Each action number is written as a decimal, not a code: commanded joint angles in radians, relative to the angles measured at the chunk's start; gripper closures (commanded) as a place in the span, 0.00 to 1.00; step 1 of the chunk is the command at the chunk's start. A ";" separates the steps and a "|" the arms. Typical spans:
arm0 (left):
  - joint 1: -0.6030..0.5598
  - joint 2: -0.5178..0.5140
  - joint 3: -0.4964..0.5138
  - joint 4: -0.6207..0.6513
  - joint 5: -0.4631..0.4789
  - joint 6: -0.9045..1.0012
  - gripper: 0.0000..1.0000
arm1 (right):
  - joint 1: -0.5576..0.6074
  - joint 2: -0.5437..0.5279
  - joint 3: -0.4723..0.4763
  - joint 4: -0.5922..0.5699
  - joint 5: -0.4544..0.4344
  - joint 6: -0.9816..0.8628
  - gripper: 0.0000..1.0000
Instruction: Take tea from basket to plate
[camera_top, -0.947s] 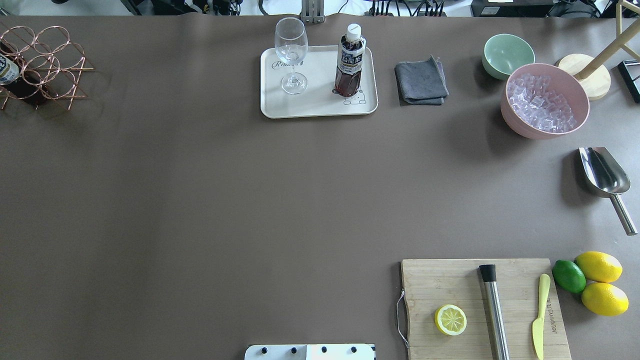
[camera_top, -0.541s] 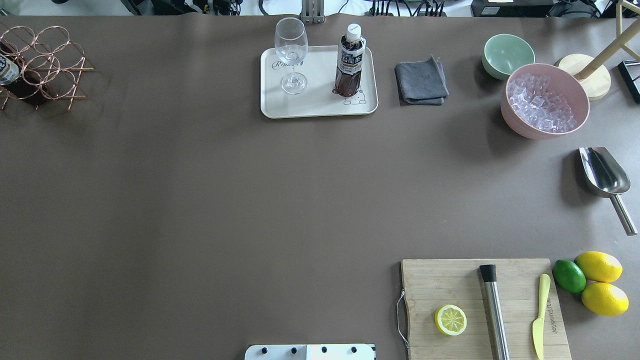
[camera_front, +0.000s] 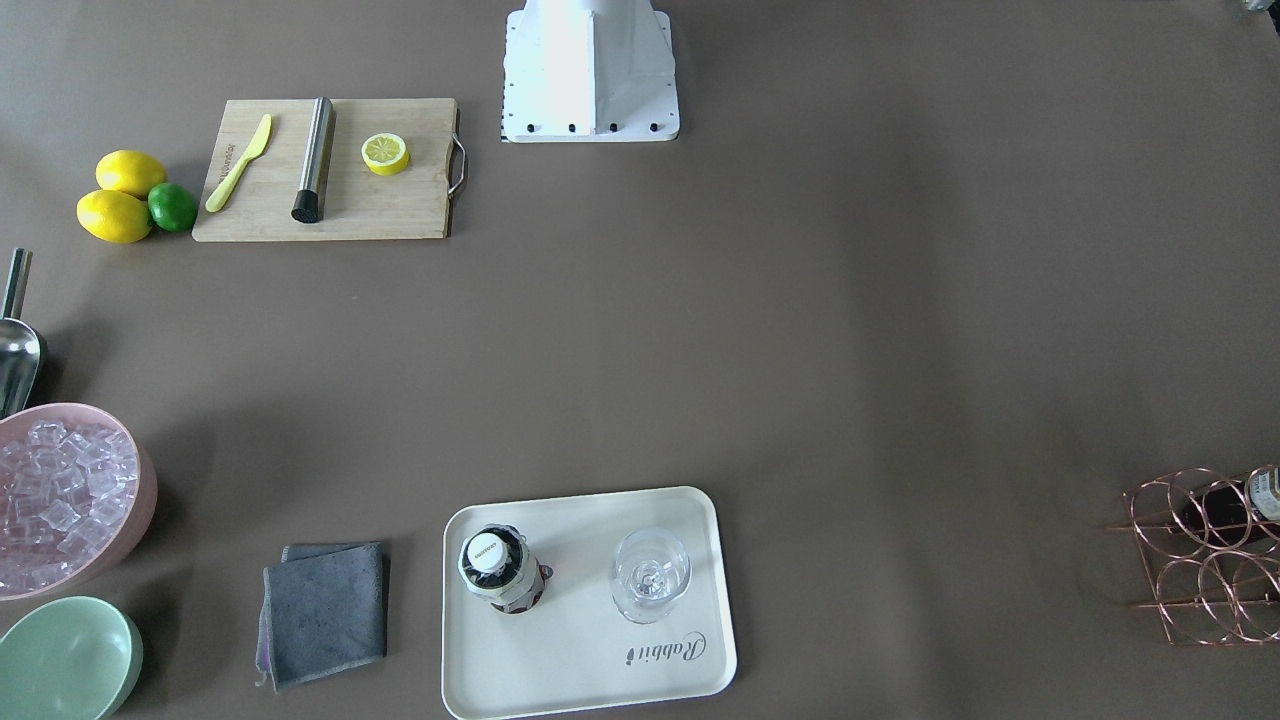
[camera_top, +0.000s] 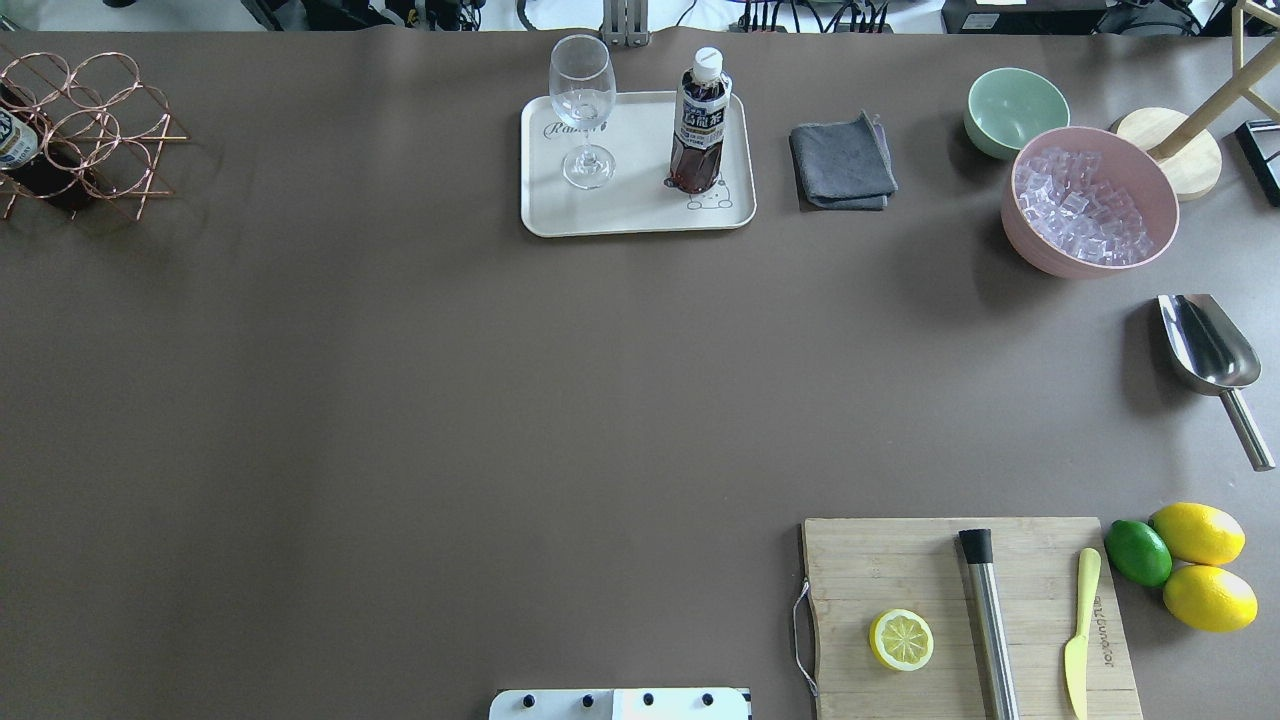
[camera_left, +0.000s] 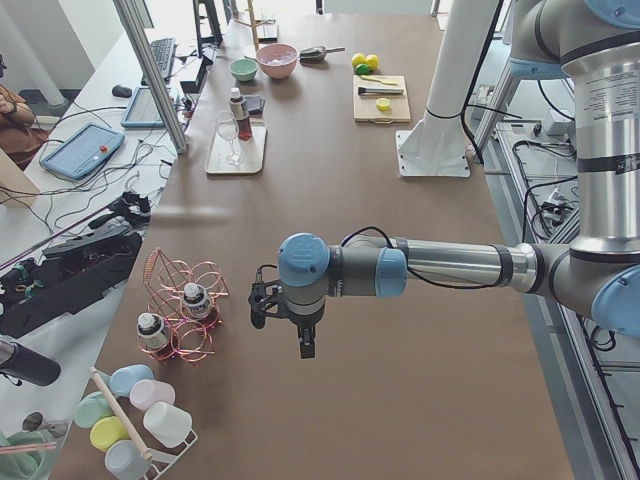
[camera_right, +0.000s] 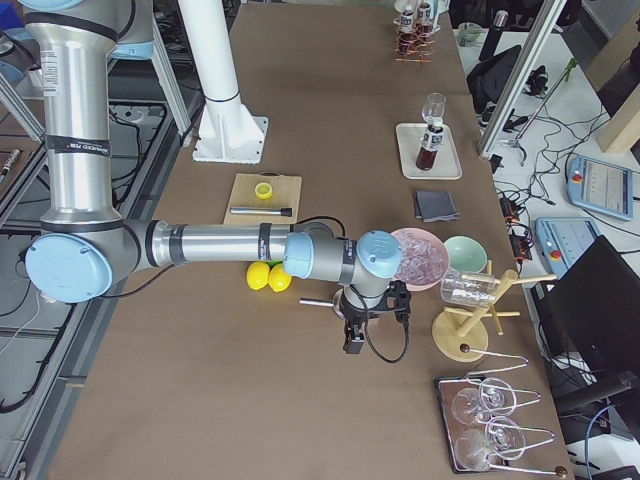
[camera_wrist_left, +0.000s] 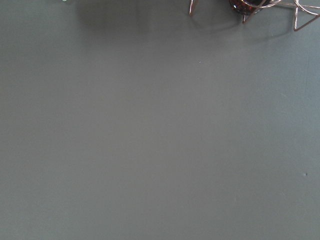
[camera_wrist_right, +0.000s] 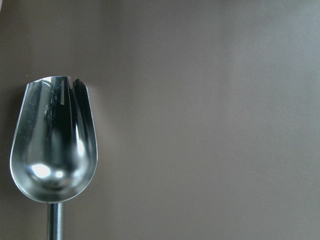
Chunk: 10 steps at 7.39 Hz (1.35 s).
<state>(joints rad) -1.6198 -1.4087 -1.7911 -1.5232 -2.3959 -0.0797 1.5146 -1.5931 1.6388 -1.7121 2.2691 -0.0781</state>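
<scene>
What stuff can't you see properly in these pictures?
- The left gripper and the right gripper show only in the side views, too small to tell whether they are open or shut.
- The overhead view's left edge cuts off part of the basket and a bottle in it.
- The print on the tea label is too small to read in the overhead view.
- The right wrist view's bottom edge cuts off the handle of the scoop.

Soft, even light falls from overhead on the matte brown counter (camera_top: 400, 400), with no hard glare anywhere. The pink bowl (camera_top: 1090, 200) throws a faint, blurred shadow on its side toward the tray (camera_top: 640, 215). The steel scoop (camera_wrist_right: 52, 150) carries bright glints in the right wrist view. The left wrist view looks greenish and flat.
</scene>
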 joint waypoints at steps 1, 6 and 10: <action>0.003 0.002 -0.007 0.000 0.000 0.000 0.02 | -0.007 -0.008 -0.019 0.032 0.029 0.031 0.01; 0.004 0.008 -0.002 0.001 0.006 0.000 0.02 | -0.007 -0.007 -0.023 0.040 0.018 0.093 0.01; 0.004 0.008 -0.005 0.000 0.007 -0.002 0.02 | -0.007 -0.002 -0.011 0.043 0.024 0.093 0.01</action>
<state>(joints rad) -1.6152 -1.4010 -1.7973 -1.5218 -2.3899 -0.0825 1.5088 -1.5967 1.6266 -1.6698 2.2920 0.0171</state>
